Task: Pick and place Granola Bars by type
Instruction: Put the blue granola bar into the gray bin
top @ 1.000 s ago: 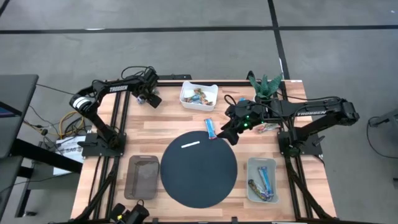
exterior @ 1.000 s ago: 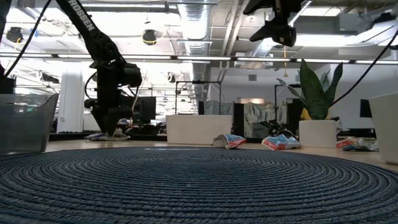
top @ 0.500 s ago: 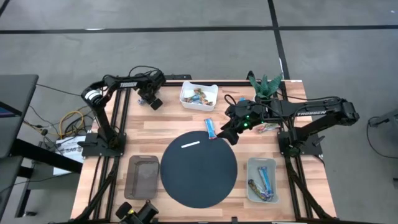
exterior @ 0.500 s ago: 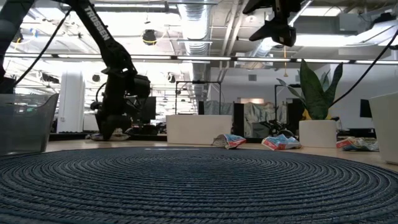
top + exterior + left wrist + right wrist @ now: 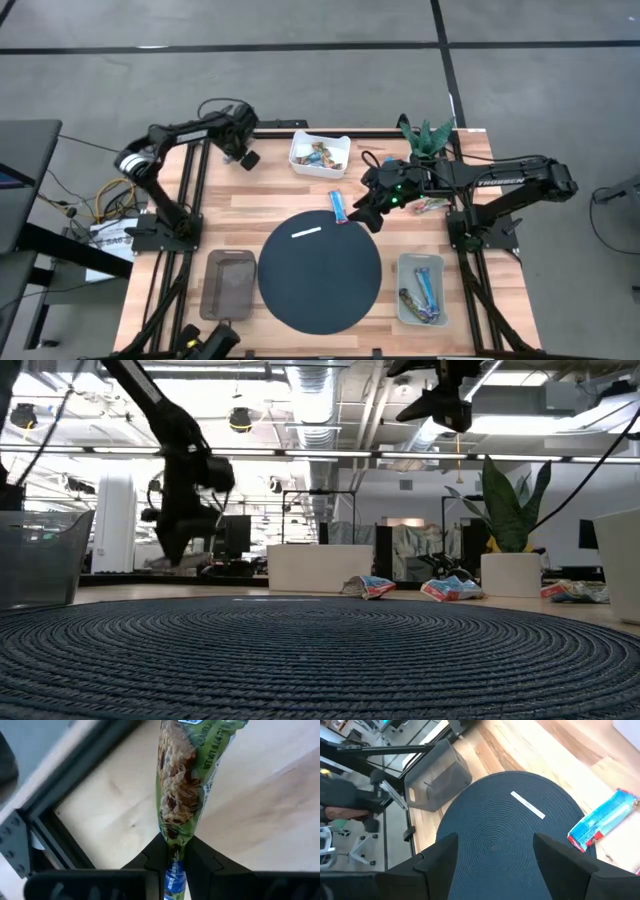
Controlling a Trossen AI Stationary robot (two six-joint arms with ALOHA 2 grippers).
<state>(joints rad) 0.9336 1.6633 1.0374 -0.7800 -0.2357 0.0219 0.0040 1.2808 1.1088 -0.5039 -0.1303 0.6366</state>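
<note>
Wooden table filling the centre of the high view, dark round mat at lower centre with a short white strip near its upper edge. Left arm reaching from the left side toward the upper left of the table; right arm stretching in from the right. White bin at upper centre holding several bars; grey bin at lower left of the mat; clear bin at lower right holding blue bars. Green plant at upper right. Left gripper raised above the table's upper left, fingers pressed together on the end of a green bar, lifted clear of the wood in the left wrist view. Right gripper hovering at the mat's upper right edge, fingers spread wide and holding nothing. Blue bar lying on the wood just beside the mat's upper edge, near the right gripper. More bars loose on the wood at right, partly hidden under the right arm.
</note>
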